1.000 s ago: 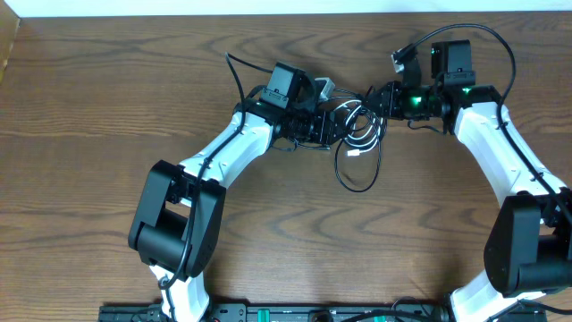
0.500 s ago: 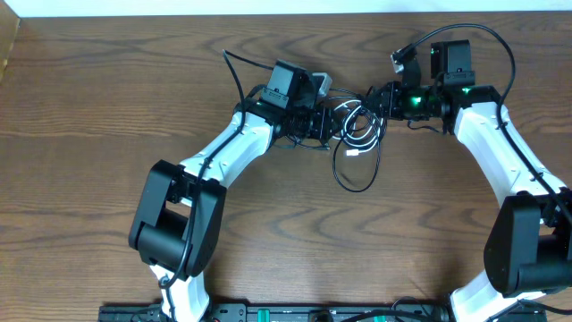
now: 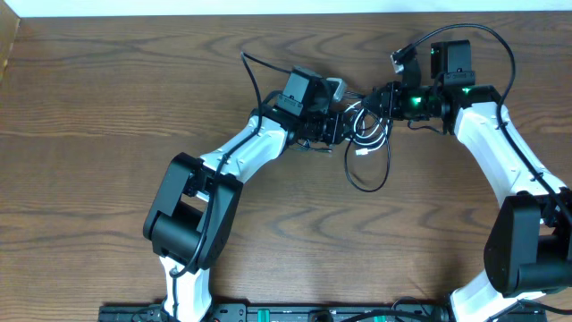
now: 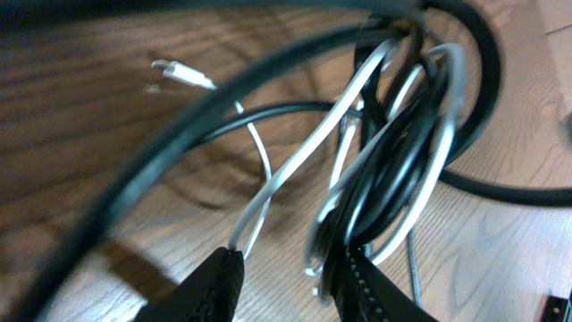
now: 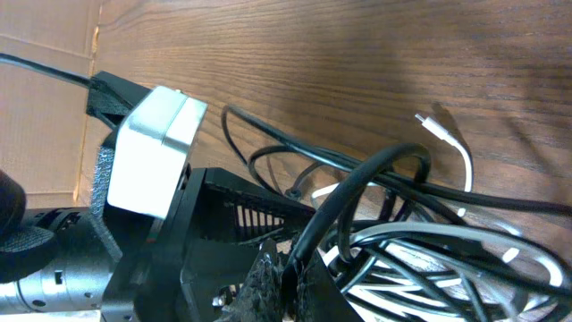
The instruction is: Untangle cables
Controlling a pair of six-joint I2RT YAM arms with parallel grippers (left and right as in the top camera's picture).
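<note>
The cables [image 3: 368, 130] lie tangled between my two grippers at the table's back middle. A black cord loop [image 3: 371, 174] trails toward the front, and a white plug end [image 3: 362, 150] sticks out. My left gripper [image 3: 347, 125] is open at the bundle's left side. In the left wrist view its jaws [image 4: 286, 261] stand apart, with white cord [image 4: 268, 192] and black cord [image 4: 393, 170] loops between and above them. My right gripper [image 3: 372, 100] is at the bundle's top right. In the right wrist view it [image 5: 284, 270] is shut on a black cord [image 5: 357, 192].
The left arm's white camera block [image 5: 152, 148] and black gripper body [image 5: 206, 250] sit close in front of my right gripper. Thick black arm wires [image 3: 487, 36] arc over the right wrist. Brown wood table [image 3: 107, 107] spreads on all sides.
My left arm has shifted right, into the bundle. The hanging black loop has slid right with it. The right gripper has held still.
</note>
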